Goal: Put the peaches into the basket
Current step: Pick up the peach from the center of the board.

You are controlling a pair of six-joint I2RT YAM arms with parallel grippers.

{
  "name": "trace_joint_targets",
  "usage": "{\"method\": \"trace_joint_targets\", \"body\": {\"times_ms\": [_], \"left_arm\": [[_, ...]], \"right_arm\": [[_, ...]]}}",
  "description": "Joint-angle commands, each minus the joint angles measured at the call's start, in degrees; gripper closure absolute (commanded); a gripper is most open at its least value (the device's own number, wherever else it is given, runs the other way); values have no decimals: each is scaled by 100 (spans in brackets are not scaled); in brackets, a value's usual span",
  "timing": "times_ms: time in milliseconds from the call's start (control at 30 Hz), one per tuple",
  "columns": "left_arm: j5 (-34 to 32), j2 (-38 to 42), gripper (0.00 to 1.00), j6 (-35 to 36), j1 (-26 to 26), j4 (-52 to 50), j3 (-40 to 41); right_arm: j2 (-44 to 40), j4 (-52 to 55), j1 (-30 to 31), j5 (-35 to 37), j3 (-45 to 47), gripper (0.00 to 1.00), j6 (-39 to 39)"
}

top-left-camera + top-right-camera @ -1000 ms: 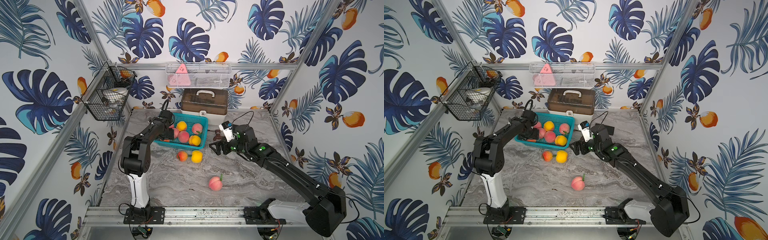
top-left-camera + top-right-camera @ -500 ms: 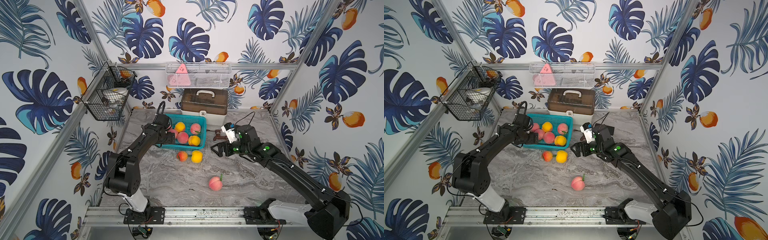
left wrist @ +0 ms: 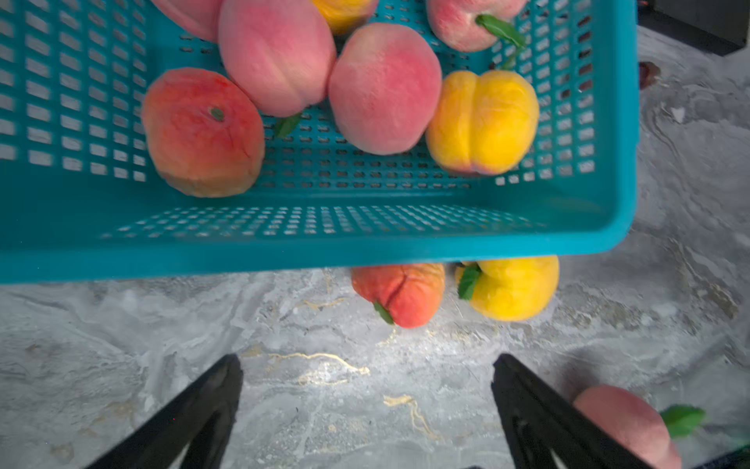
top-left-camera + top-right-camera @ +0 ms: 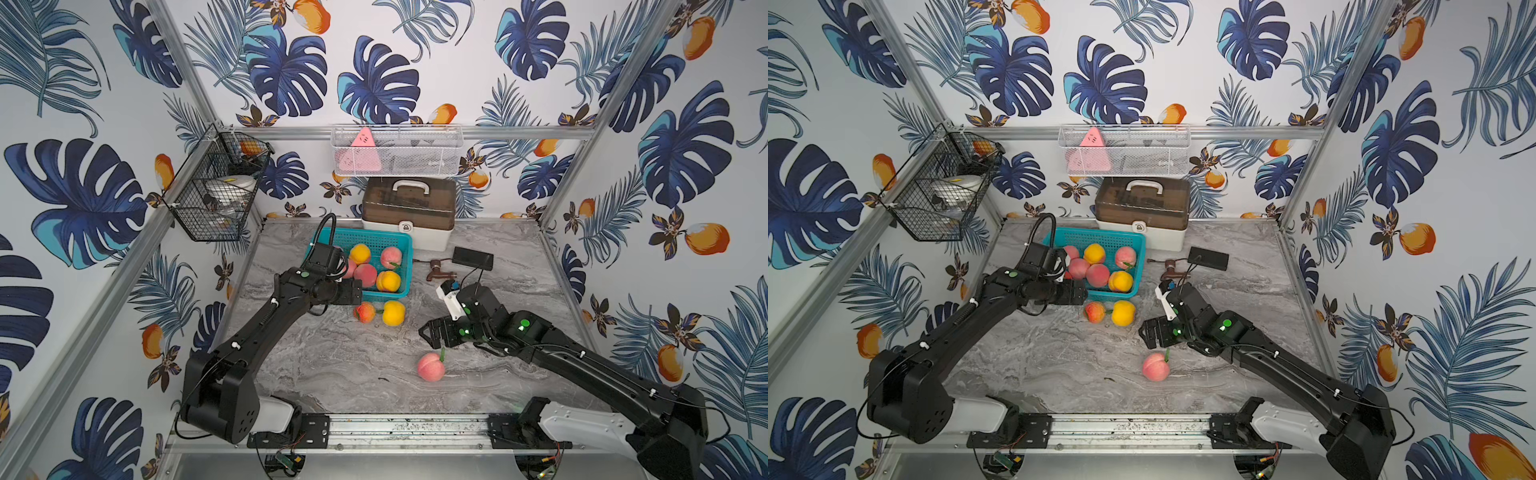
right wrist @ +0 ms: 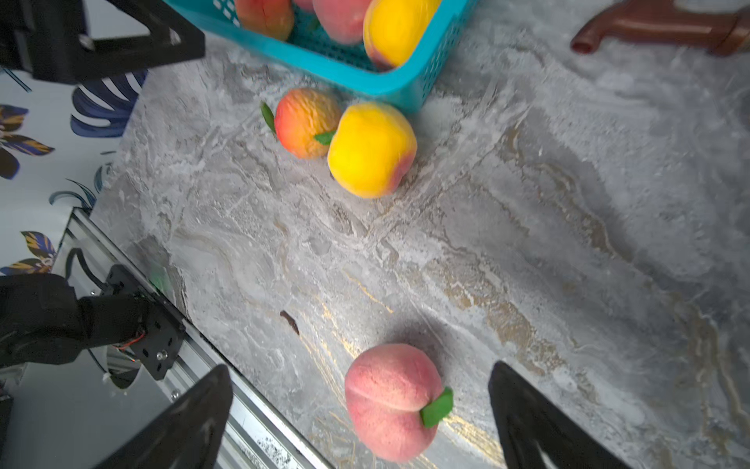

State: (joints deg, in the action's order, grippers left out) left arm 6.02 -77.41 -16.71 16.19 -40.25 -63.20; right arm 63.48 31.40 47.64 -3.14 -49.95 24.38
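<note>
1. Left claw spread wide, empty; red peach and yellow peach lie on table ahead, just beside basket.
2. Right claw spread wide, empty; pink peach on table, in line between its fingers.

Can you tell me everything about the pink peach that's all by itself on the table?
The lone pink peach looks soft and fuzzy, rosy with a crease across it and a small green leaf. It lies on the grey marble table, outside the teal basket and apart from the other peaches. Nothing touches it; the right gripper hangs close by, fingers open.
</note>
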Motion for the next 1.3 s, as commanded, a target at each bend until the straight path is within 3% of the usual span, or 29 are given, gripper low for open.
{"method": "trace_joint_targets", "body": {"times_ms": [0,167,367,1267], "left_arm": [[555,404,1,12,110,123,234],[1583,897,1,-254,156,370,648],[2202,1146,1,-580,200,603,1012],[2643,1150,1,-1221,901,1469,1670]], "right_arm": [[-97,-226,232,451,252,0,501],[-93,-311,497,702,473,0,561],[-50,-507,555,699,801,0,567],[159,-1429,579,30,1835,0,688]]}}
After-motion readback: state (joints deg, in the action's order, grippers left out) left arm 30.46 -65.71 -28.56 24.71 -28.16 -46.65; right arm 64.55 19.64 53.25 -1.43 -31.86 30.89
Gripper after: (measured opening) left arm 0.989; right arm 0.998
